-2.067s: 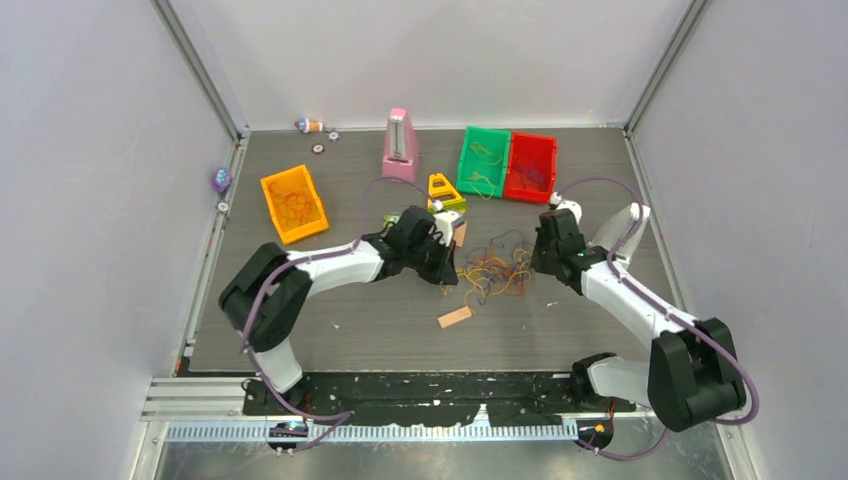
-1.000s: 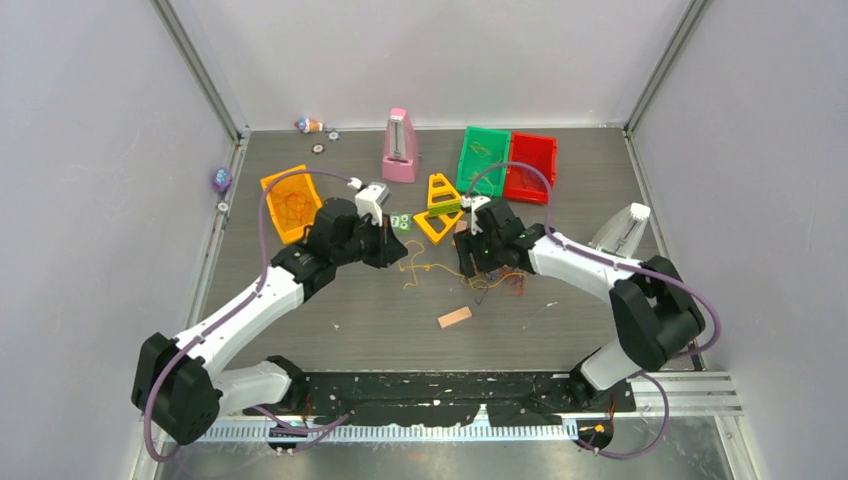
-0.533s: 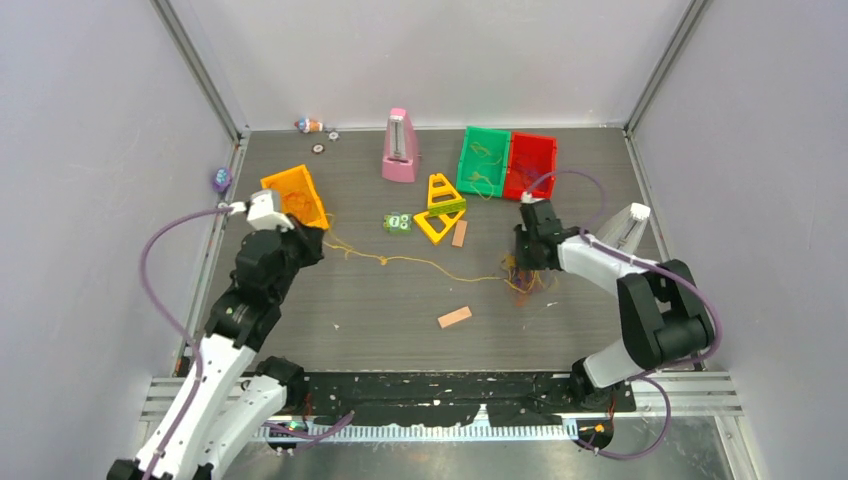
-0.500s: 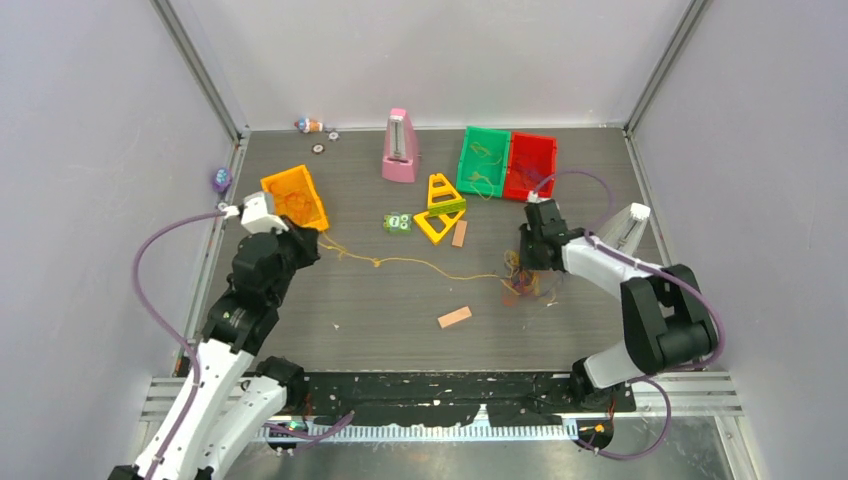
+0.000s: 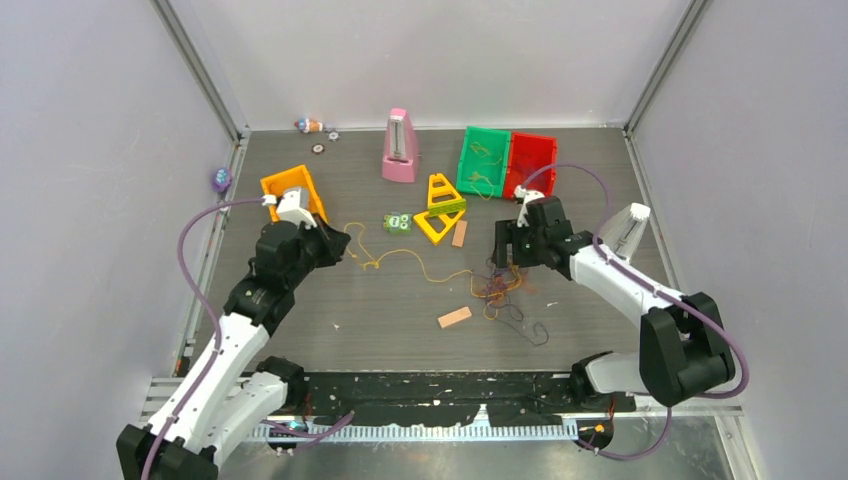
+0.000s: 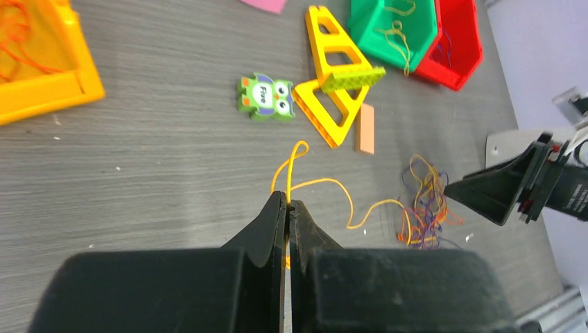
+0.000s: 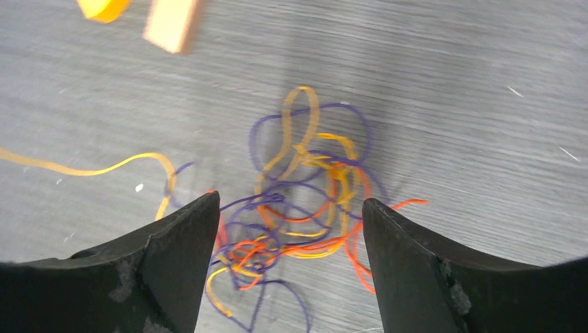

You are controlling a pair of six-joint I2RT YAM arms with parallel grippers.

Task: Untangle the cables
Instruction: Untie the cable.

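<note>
Left gripper pinches a yellow wire strand running rightward to the orange, yellow and purple cable tangle on the grey table — directly beneath the wide-open, empty right gripper.

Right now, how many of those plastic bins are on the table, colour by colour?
orange bin: 1
green bin: 1
red bin: 1
Total: 3
</note>
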